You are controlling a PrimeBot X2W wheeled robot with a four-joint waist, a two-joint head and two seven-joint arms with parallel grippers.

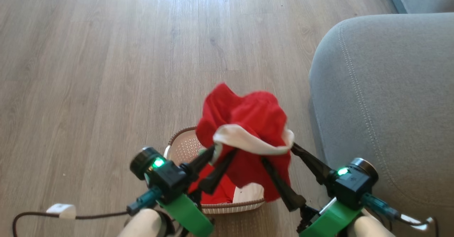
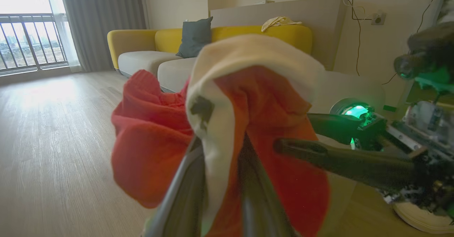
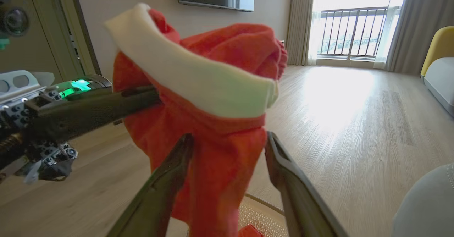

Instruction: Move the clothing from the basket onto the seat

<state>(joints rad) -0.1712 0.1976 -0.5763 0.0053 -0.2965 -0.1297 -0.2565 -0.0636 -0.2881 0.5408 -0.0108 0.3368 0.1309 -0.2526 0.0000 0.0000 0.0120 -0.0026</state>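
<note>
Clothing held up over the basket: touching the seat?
Apart. In the head view the clothing hangs above the basket, and a strip of floor shows between its right edge and the seat.

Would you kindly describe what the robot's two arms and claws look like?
Both the left claw and right claw have two long, dark, tapering fingers on a black block with a glowing green light. Behind each sits a bright green bracket, a teal-plugged cable and a pale rounded forearm.
</note>
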